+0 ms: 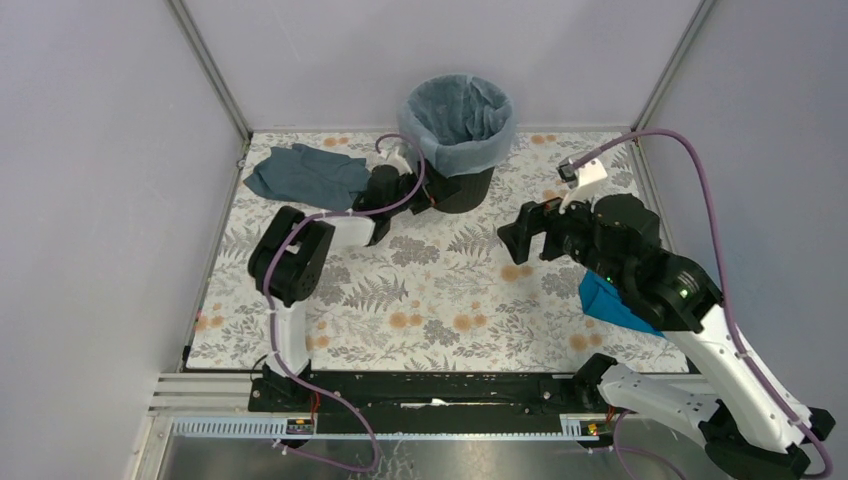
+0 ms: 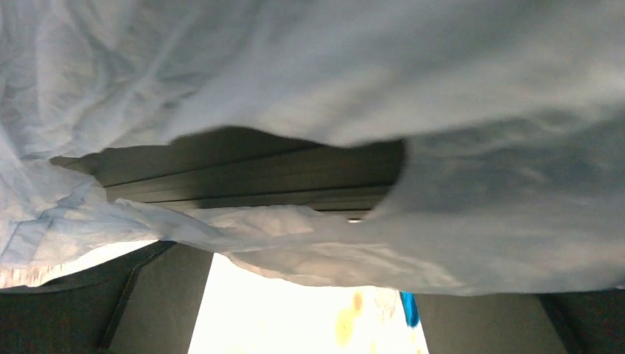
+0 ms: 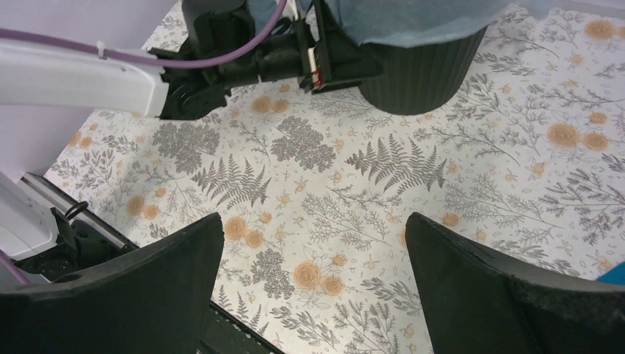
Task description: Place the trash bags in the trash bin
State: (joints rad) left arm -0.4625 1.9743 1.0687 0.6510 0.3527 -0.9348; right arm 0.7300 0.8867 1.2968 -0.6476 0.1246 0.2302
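Note:
The black ribbed trash bin point(image 1: 468, 190) stands at the back middle of the table. The pale blue trash bag point(image 1: 458, 115) lines it, its top folded out over the rim and hanging down the outside. My left gripper point(image 1: 421, 186) is at the bin's left side, just under the bag's hem. In the left wrist view the bag point(image 2: 368, 88) fills the top, the bin's wall point(image 2: 250, 173) shows through a gap, and the gripper point(image 2: 309, 313) is open, with the hem hanging just ahead of its fingers point(image 2: 110, 310). My right gripper point(image 1: 525, 232) is open and empty above the table, right of the middle.
A dark slate-blue cloth point(image 1: 305, 175) lies at the back left beside the left arm. A bright blue folded piece point(image 1: 612, 302) lies under the right arm. The right wrist view shows the bin point(image 3: 420, 74), the bag's hem point(image 3: 413, 22) and the left arm point(image 3: 243, 51) ahead.

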